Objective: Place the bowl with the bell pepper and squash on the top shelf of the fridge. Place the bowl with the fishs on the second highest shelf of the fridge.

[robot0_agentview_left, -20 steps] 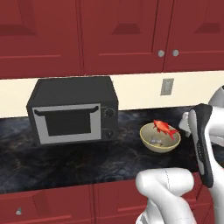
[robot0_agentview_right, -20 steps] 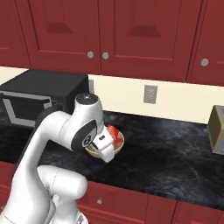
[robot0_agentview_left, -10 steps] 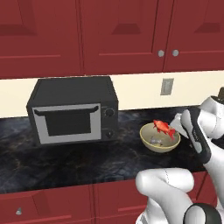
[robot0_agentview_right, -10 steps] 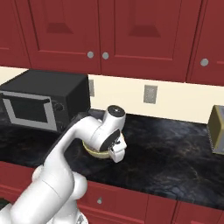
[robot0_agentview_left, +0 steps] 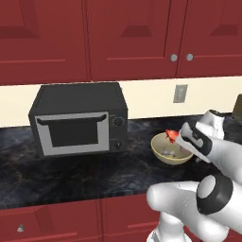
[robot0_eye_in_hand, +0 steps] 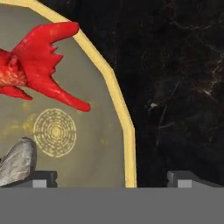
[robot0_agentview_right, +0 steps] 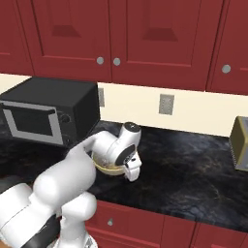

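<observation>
Cream-tan bowl with the fishs (robot0_agentview_left: 171, 152) sits on the dark marbled desk (robot0_agentview_left: 71, 175), just right of the black microwave (robot0_agentview_left: 78, 118) and apart from it. Bowl upright, plain rim, no green trim. In the left base view a red-orange fish (robot0_agentview_left: 171, 135) pokes up above the far rim; something pale grey lies at the bottom of the bowl.

Hand view, close over the bowl's right edge: red-orange fish (robot0_eye_in_hand: 37, 61) lies across the upper part of the interior, forked tail pointing toward the rim. Grey fish (robot0_eye_in_hand: 16, 162) at lower left, partly cut off by the frame edge. A faint ring pattern marks the bowl floor between the two. The yellow rim line (robot0_eye_in_hand: 120, 113) runs between the two finger tips: left finger (robot0_eye_in_hand: 43, 178) over the bowl interior, right finger (robot0_eye_in_hand: 186, 178) over bare desk outside.

Claw (robot0_eye_in_hand: 113, 179) released, jaws spread wide, straddling the bowl wall; nothing gripped. Contact with the rim cannot be judged.

Right base view: hand (robot0_agentview_right: 130, 162) sits over the near-right side of the bowl (robot0_agentview_right: 107, 167), arm hiding most of it. A toaster-like box (robot0_agentview_right: 240, 144) stands far right on the desk, well apart. Wall outlet (robot0_agentview_right: 166, 103) on the cream backsplash; red cabinets (robot0_agentview_right: 121, 34) above.
</observation>
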Controlling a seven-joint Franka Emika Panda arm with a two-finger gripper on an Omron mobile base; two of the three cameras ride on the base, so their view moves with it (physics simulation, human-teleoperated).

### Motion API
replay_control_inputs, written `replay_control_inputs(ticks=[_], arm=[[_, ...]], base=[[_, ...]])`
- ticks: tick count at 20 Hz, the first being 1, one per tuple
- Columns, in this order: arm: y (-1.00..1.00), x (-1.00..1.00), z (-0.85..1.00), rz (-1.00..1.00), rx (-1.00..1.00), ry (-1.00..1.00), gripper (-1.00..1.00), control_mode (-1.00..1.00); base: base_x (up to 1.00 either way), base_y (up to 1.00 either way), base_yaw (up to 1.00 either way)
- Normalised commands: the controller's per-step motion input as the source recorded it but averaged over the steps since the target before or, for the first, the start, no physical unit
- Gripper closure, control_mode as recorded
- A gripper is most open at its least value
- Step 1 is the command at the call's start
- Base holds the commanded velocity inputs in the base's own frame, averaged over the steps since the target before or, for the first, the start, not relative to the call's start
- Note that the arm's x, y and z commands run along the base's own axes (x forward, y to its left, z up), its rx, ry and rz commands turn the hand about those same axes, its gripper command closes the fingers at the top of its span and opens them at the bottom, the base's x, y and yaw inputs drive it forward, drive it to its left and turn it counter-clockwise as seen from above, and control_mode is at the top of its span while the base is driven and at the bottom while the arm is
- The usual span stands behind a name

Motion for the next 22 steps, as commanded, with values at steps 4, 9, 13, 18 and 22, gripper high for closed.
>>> replay_control_inputs(ticks=[4,9,13,18,22], arm=[[-0.15,0.53,-0.42,0.00,0.00,0.02,-1.00,-1.00],[-0.06,0.03,-0.44,0.00,-0.01,0.02,1.00,-1.00],[0.00,-0.01,0.00,0.00,0.00,0.04,1.00,-1.00],[0.01,-0.36,0.04,0.00,0.00,0.00,1.00,-1.00],[0.15,-1.00,0.38,0.00,-0.01,-0.02,1.00,-1.00]], base=[[0.00,0.00,0.00],[0.00,0.00,0.00],[0.00,0.00,0.00],[0.00,0.00,0.00],[0.00,0.00,0.00]])
